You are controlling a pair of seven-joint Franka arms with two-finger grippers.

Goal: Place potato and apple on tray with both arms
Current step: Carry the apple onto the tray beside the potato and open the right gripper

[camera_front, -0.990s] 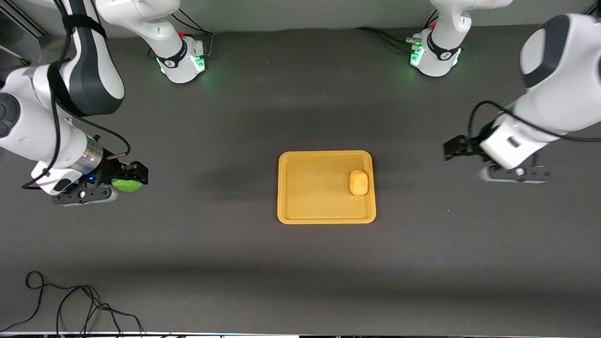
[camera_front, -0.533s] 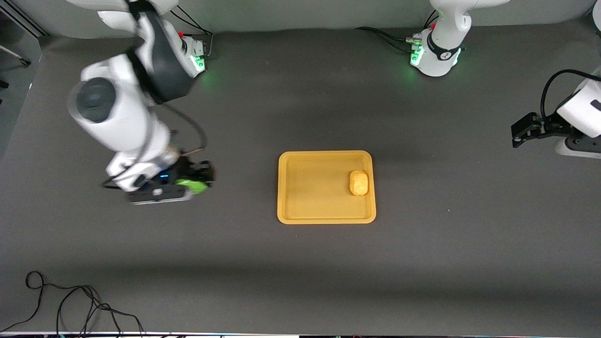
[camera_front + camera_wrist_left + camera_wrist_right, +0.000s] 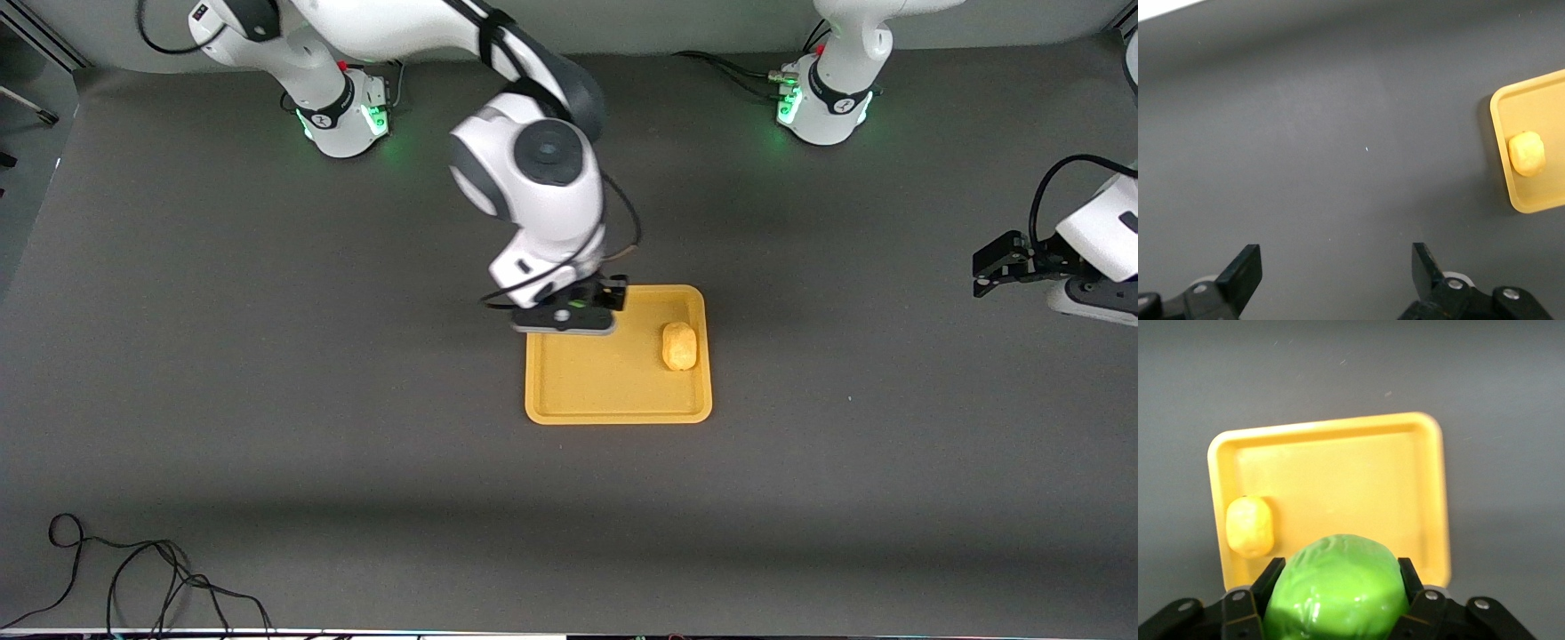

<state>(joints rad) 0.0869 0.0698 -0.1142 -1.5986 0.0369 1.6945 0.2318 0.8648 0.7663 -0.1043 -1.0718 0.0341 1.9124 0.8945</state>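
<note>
Both arms (image 3: 542, 178) are white with rounded dark grey joints, thin black cables looping along them, black tools (image 3: 569, 313) with small silver screws at the fingers, and round bases (image 3: 342, 111) glowing green.

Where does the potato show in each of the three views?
Front view: potato lies on the tray, at the end toward the left arm.
Left wrist view: potato at the picture's edge.
Right wrist view: potato beside the held apple.
Shared landmark: the tray.

The oblong yellow potato (image 3: 679, 346) lay on the yellow tray (image 3: 613, 391), near its left-arm end; the green apple (image 3: 1333, 593) hung above the tray, clamped in the right gripper (image 3: 1335, 583).
</note>
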